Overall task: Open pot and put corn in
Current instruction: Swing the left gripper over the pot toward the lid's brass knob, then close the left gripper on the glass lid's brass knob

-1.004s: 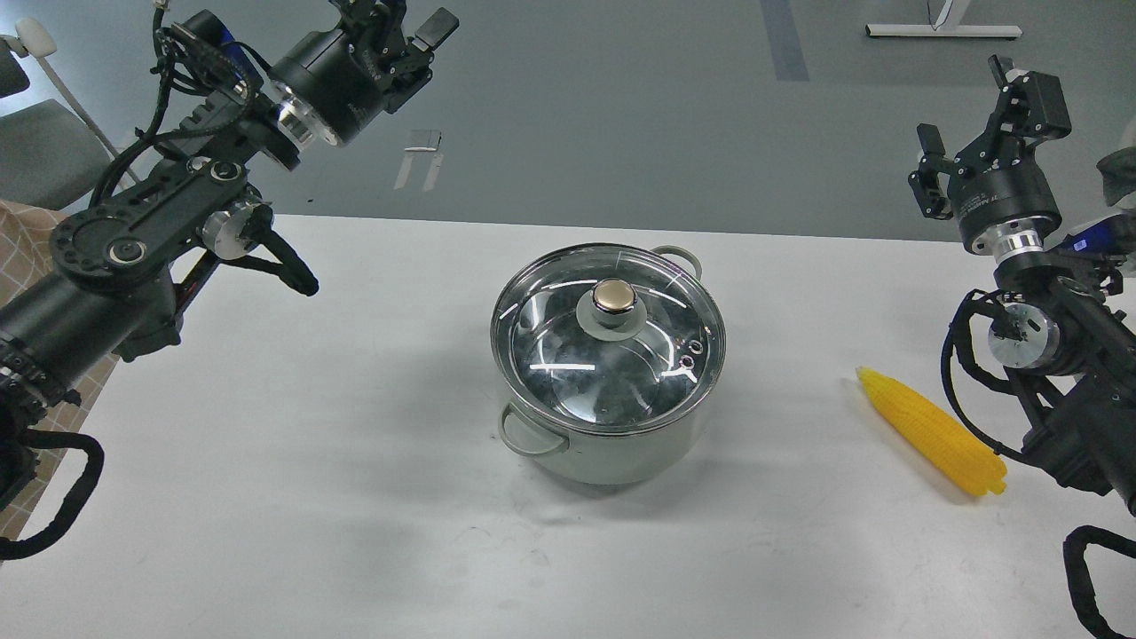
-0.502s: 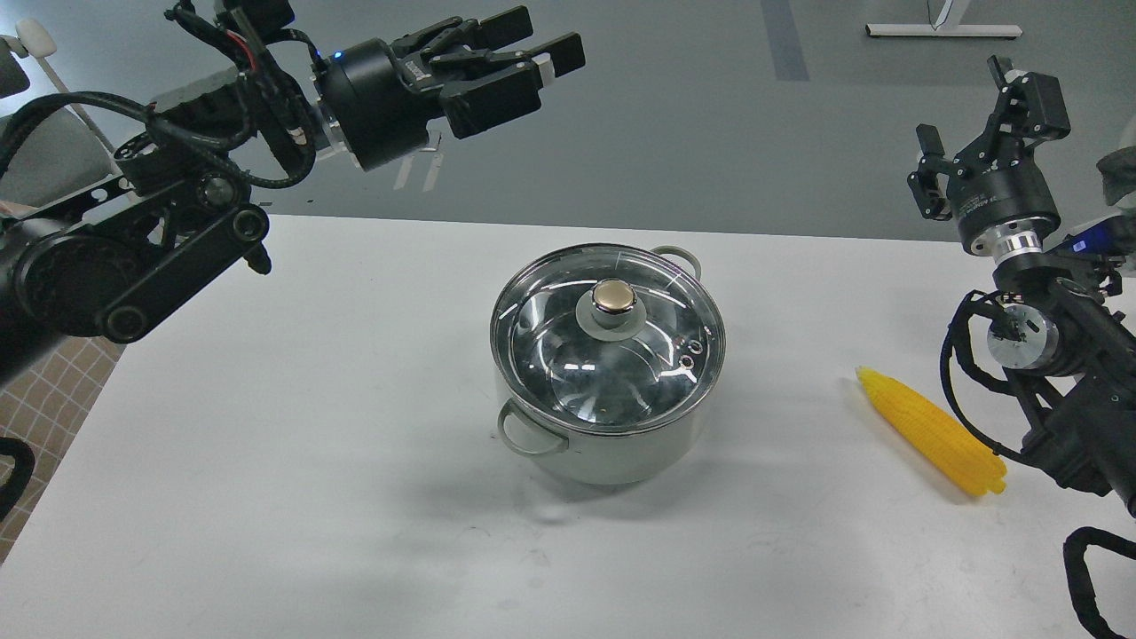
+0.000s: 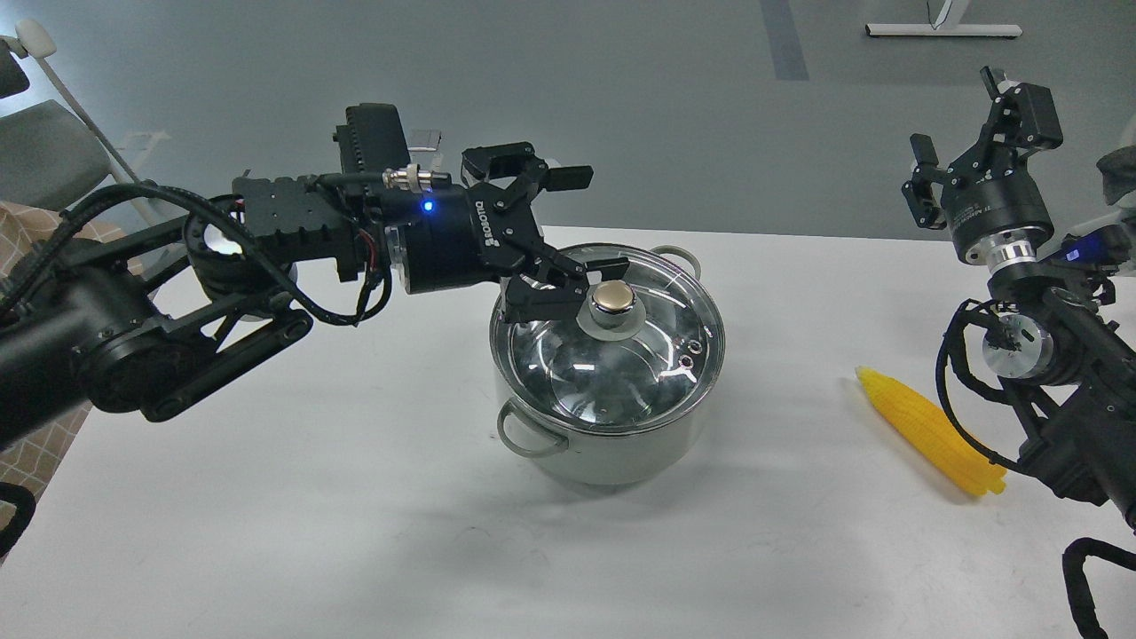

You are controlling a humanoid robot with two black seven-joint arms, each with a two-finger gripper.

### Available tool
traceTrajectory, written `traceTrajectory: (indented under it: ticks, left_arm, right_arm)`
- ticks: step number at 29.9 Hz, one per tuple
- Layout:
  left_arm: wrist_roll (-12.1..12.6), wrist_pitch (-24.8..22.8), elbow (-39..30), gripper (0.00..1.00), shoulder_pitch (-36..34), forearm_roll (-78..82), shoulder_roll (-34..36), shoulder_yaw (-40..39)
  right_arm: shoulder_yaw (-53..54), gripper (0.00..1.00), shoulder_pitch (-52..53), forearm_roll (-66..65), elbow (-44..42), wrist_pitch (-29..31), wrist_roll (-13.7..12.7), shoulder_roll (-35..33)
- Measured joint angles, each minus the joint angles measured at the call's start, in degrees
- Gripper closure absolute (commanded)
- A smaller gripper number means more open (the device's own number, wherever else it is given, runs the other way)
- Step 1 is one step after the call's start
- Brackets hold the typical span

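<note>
Left gripper marked ROBOTIQ, spread beside lid knob, right gripper spread

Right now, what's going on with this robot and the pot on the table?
The left gripper is open and reaching in over the pot, close to the gold knob of the glass lid. One finger sits beside the knob, but nothing is gripped and the lid is on the pot. The corn lies on the white table to the pot's right, untouched. The right gripper is open, raised above that side of the table and holding nothing.
</note>
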Motion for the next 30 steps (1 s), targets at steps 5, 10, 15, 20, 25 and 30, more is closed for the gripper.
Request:
traceTrajectory:
  ticks: [5,10,15,20,25,30]
  left_arm:
    - [0.0,0.0,1.4,0.02,3.5,1.6,-1.6,0.2]
    - [0.0,0.0,5.1,0.03,5.7,2.0,-4.9,0.2]
    - [0.0,0.0,9.3,0.03,5.9,2.0,-7.8,0.2]
    - [0.0,0.1,11.2,0.03,5.9,2.0,-10.1,0.1]
    - [0.0,0.1,12.0,0.08,5.9,2.0,-11.0,0.1]
    - [0.0,0.4,13.3,0.19,5.9,2.0,-11.6,0.0]
  right_arm:
    - [0.0,0.0,-0.2,0.0,0.0,0.0,0.0,0.2]
    - [0.0,0.0,-0.6,0.0,-0.1,-0.1,0.0,0.7]
    - [0.0,0.0,-0.8,0.0,-0.1,-0.1,0.0,0.7]
    - [0.0,0.0,-0.9,0.0,-0.1,-0.1,0.0,0.7]
    - [0.1,0.0,-1.5,0.0,0.0,-0.1,0.0,0.7]
    - [0.1,0.0,-1.9,0.0,0.0,-0.1,0.0,0.7]
